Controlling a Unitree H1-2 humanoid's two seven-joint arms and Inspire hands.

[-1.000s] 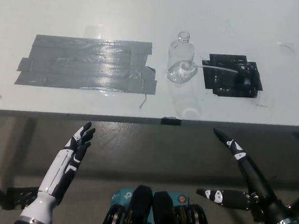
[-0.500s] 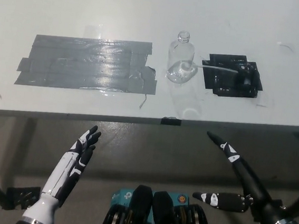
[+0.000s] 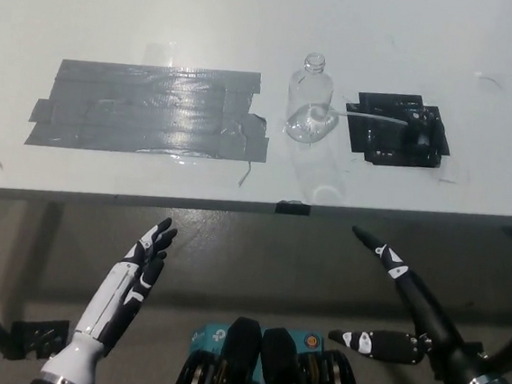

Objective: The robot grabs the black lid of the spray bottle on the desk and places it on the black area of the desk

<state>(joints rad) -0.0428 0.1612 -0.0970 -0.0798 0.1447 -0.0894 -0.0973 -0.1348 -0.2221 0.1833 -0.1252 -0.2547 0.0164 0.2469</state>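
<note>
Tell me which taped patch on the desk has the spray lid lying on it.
The small black patch right of the clear bottle; the black lid lies on it, tube toward the bottle. The large grey patch is bare.

The counter [image 3: 119, 15] is smooth, matt white. At 9 o'clock of the clear, glossy glass-like bottle [image 3: 310, 106] lies a grey tape patch [image 3: 146, 109], shiny and wrinkled. At its 3 o'clock, glossy black tape [image 3: 398, 133] carries the black plastic-looking lid [image 3: 418, 128].

Bright, even overhead light; glare on grey tape [image 3: 150, 109]; sharp focus throughout.
</note>
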